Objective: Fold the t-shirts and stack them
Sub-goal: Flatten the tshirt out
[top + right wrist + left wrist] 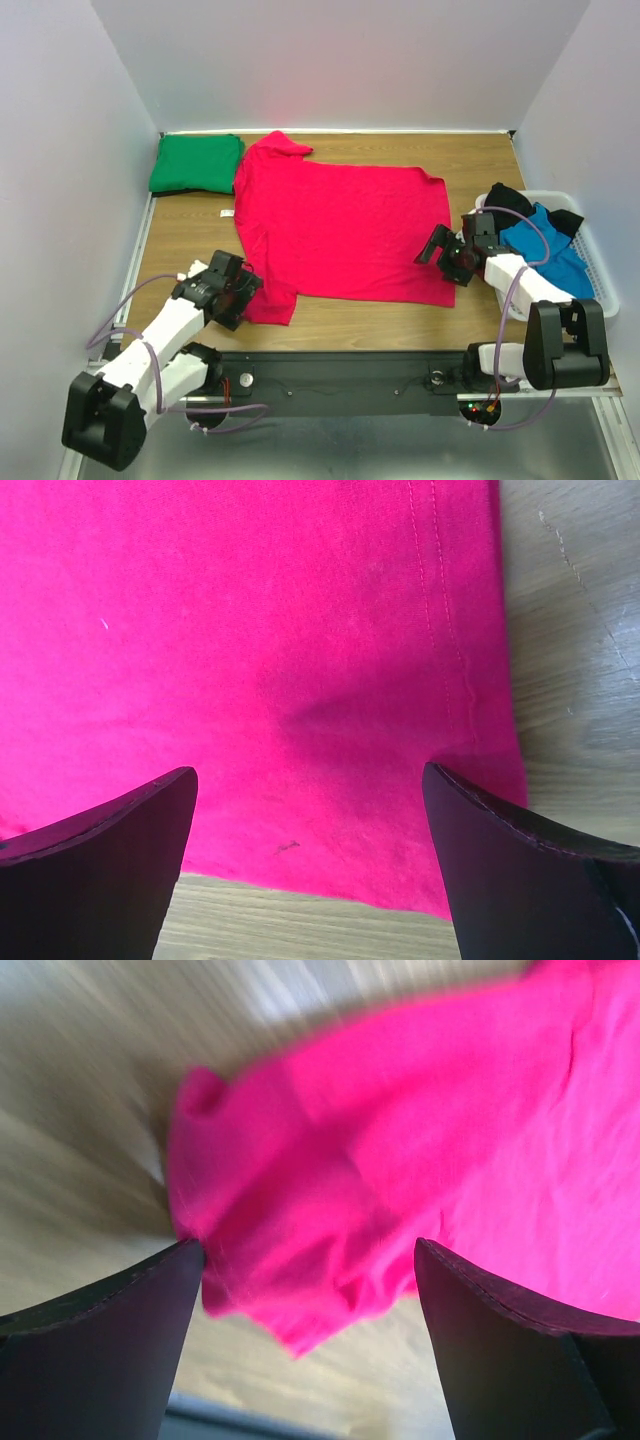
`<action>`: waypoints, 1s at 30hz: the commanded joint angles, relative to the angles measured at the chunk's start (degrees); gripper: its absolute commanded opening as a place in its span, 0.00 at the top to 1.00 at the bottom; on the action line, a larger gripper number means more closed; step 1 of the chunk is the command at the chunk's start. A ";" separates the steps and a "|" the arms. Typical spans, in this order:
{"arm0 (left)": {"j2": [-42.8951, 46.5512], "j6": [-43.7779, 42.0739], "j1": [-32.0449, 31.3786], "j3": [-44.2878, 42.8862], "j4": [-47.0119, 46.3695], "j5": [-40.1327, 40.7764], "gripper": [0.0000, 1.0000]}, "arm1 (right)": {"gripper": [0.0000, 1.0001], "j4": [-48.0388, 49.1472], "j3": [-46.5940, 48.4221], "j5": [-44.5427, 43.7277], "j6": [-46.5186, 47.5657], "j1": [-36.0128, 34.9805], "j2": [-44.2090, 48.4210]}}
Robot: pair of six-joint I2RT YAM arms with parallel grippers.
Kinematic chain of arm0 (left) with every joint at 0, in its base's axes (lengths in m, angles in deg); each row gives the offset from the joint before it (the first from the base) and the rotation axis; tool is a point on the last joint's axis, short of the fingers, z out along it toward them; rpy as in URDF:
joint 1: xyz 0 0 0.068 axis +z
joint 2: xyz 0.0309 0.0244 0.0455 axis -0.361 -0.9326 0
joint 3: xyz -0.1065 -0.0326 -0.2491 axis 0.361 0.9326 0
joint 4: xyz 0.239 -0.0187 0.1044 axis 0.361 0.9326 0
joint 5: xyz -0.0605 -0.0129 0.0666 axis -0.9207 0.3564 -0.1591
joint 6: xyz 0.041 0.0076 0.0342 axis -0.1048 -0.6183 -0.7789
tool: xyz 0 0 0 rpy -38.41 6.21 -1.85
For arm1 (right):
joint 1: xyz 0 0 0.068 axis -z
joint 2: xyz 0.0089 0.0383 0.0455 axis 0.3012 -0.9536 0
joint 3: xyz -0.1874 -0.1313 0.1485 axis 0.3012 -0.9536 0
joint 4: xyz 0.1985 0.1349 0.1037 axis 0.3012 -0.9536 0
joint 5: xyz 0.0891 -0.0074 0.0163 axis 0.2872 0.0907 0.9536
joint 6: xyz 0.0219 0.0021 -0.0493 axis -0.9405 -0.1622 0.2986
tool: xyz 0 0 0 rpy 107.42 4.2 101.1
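A crimson red t-shirt (340, 225) lies spread flat across the middle of the wooden table. A folded emerald green t-shirt (197, 163) lies at the back left. A bright blue t-shirt (548, 250) and a black t-shirt (508, 200) lie in the white basket (594, 262) at the right. My left gripper (243, 291) is open over the red shirt's near left sleeve (300, 1250), nothing between the jaws. My right gripper (440, 262) is open over the shirt's near right hem corner (440, 810), holding nothing.
The table's front rail (350, 375) runs between the arm bases. Grey walls close in the left, back and right. A small white tag (227, 212) lies on the wood left of the red shirt.
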 commanded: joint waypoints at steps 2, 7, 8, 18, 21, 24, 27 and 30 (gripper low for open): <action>-1.37 9.04 -8.70 -10.13 13.49 6.64 0.02 | 0.00 -1.06 0.90 -1.64 0.50 0.13 2.15; 0.22 11.61 -9.95 -15.87 17.21 15.09 0.01 | 0.00 -1.15 1.52 -1.29 0.94 0.13 1.80; -0.13 11.35 -9.95 -16.31 16.07 15.00 0.01 | 0.00 -1.15 1.69 -1.29 1.03 0.13 1.62; -23.40 -0.78 -9.78 -20.27 -7.31 14.47 0.02 | 0.00 -1.15 2.22 -1.29 1.65 0.13 -0.22; -26.23 2.54 -9.34 -19.66 -5.05 16.75 0.02 | 0.00 -1.15 1.70 -2.25 2.00 0.13 0.04; -24.32 7.11 -8.46 -16.42 -2.84 19.82 0.02 | 0.00 -1.06 1.52 -2.95 2.00 0.13 0.04; -20.63 10.73 -5.14 -11.23 -0.64 20.37 0.01 | 0.00 -1.06 1.69 -3.13 2.08 0.13 -0.66; -17.55 11.44 -1.27 -6.30 -0.46 18.26 0.02 | 0.00 -1.06 1.78 -3.57 2.08 0.13 -1.28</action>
